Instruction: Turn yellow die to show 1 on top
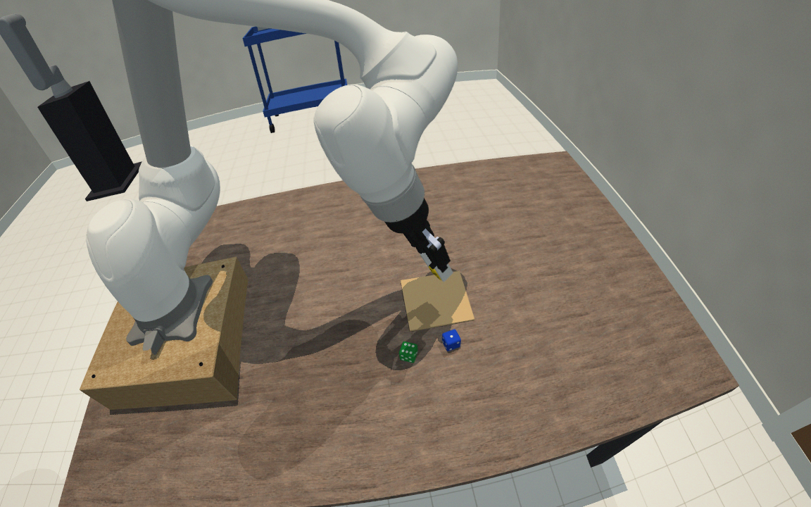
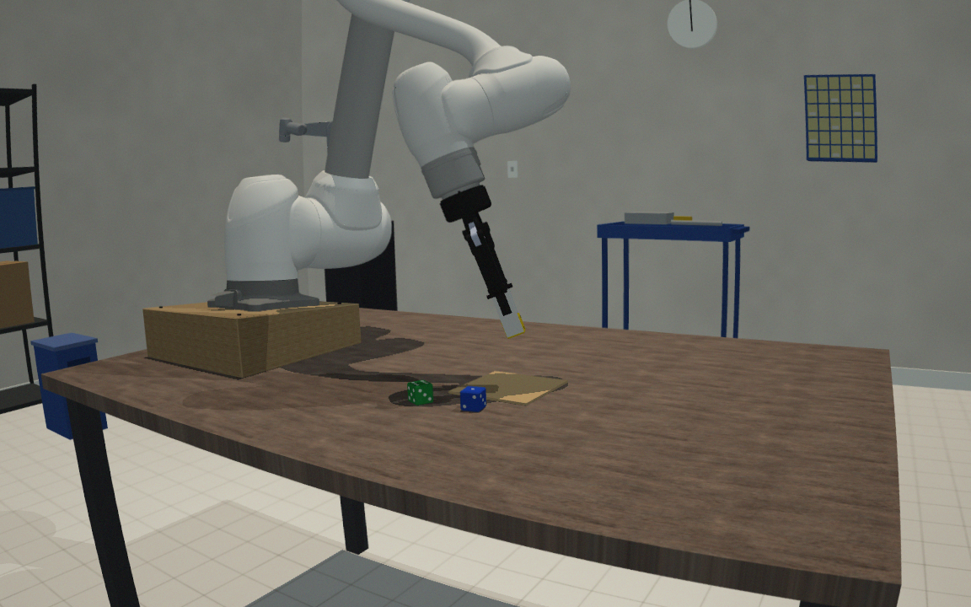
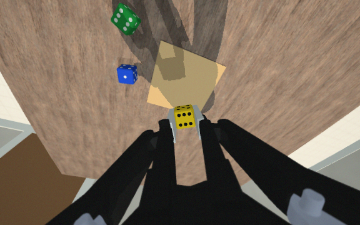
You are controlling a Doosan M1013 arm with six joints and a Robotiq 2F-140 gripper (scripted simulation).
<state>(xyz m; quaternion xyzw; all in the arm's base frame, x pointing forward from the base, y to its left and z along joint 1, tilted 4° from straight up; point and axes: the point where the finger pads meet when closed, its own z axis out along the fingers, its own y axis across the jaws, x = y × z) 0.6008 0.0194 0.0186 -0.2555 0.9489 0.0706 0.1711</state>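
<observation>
- While the arm leans down at a slant, its claw grips the yellow die between the two grey pads, well above the table.
- There are three dice in all: the yellow one held in the air, a green die and a blue die lying flat on the wood.
- There is one mat, tan and square, flat on the table, with the claw's shadow falling across it.
- The yellow die hangs over the mat's far edge in the top view; in the wrist view the face turned to the camera shows six black pips.
- The blue die shows one white pip on top and sits just off the mat's near corner, not on it.
- The green die lies beside the blue die, a little apart from it, farther from the mat, in the arm's shadow; its top face shows several white pips, too small to count surely from above.
- No die touches another.
- The mat's surface carries no die, and all four of its edges are free.
- One wooden block carries the arm's foot at the table's left end, well apart from the mat.
- Wide stretches of wood lie open to the right of the mat and toward the table's front edge.
- Off the table stand one blue cart and one dark shelf rack.
</observation>
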